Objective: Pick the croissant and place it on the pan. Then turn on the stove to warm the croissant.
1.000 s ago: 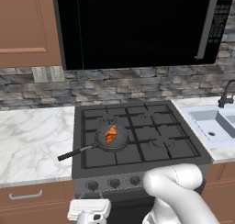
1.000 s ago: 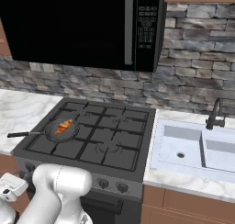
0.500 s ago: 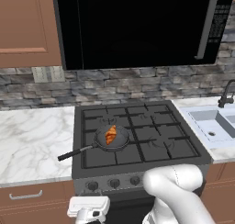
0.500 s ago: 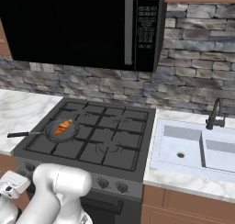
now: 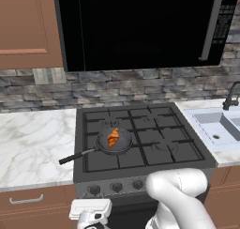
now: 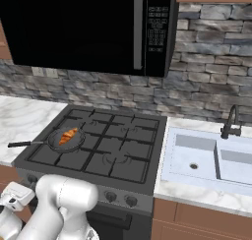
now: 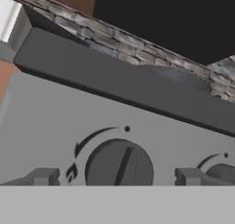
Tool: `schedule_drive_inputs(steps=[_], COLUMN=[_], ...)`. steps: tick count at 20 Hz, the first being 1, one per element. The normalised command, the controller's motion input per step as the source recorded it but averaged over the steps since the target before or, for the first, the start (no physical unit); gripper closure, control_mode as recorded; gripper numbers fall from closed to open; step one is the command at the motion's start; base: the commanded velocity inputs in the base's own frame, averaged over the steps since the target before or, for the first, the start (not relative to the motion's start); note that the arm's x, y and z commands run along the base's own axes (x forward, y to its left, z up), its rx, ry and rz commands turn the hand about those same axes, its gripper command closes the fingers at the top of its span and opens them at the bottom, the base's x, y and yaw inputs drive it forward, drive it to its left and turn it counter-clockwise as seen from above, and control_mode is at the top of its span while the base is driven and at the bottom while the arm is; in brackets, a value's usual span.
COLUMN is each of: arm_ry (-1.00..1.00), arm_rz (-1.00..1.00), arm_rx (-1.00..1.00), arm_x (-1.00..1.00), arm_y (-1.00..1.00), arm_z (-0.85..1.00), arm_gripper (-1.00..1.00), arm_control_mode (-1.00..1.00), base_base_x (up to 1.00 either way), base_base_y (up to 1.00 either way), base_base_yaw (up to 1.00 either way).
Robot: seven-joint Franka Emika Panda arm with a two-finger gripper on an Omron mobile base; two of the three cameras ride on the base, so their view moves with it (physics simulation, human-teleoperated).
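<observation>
Open path to the front knob

In the hand view the spread fingertips (image 7: 41, 176) flank a round knob (image 7: 119, 165) with bare panel between; a second knob (image 7: 222, 172) crowds at 3 o'clock, and the stove (image 7: 114, 81) top ledge overhangs at 12 o'clock.

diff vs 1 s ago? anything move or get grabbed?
Little visibly changed. The hand has crept slightly higher in front of the stove, still open and holding nothing, now lined up on a front knob. The croissant stays in the pan on the front-left burner. Base and cameras unmoved.
</observation>
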Motion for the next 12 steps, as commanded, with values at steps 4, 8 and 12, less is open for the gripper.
schedule_drive_inputs(steps=[4,8,12], arm_ry=[0.00,0.00,0.00], arm_rz=[0.00,0.00,0.00], arm_rx=[0.00,0.00,0.00], arm_x=[0.10,0.13,0.17], arm_y=[0.00,0.00,0.00], arm_z=[-0.11,-0.09,-0.08], arm_gripper=[-1.00,-1.00,-1.00], arm_control_mode=[-1.00,-1.00,-1.00], base_base_x=[0.00,0.00,0.00], base_base_y=[0.00,0.00,0.00], base_base_yaw=[0.00,0.00,0.00])
